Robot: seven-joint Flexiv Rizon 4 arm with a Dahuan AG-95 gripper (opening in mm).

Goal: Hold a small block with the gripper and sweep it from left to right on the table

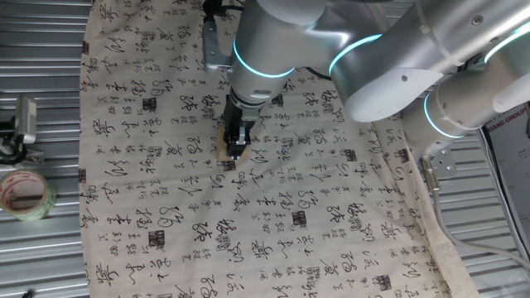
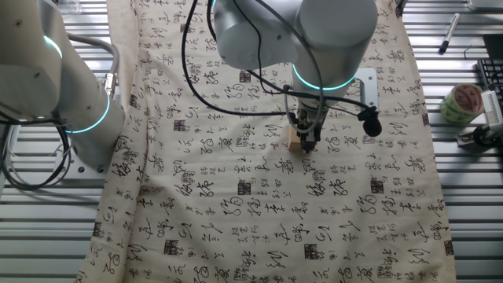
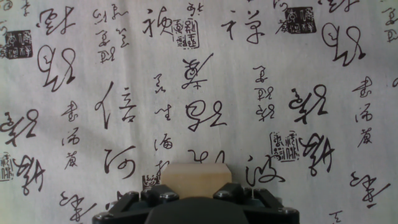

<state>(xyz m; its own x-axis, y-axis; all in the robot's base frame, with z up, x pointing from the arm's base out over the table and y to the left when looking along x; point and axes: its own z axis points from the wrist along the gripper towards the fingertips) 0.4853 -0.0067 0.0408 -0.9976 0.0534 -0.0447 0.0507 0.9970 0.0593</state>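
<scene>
A tape roll (image 1: 25, 195) sits at the table's (image 1: 41, 273) left edge, while the gripper (image 1: 237, 150), clamped on the small block (image 1: 226, 154), presses it onto the cloth (image 1: 273, 232) near the middle, so grasping looks done and rightward sweeping remains.

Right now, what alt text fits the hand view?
The tool is shut on the small block, a pale tan cube at the bottom centre of the frame. Beige cloth printed with black calligraphy fills the rest.
</scene>
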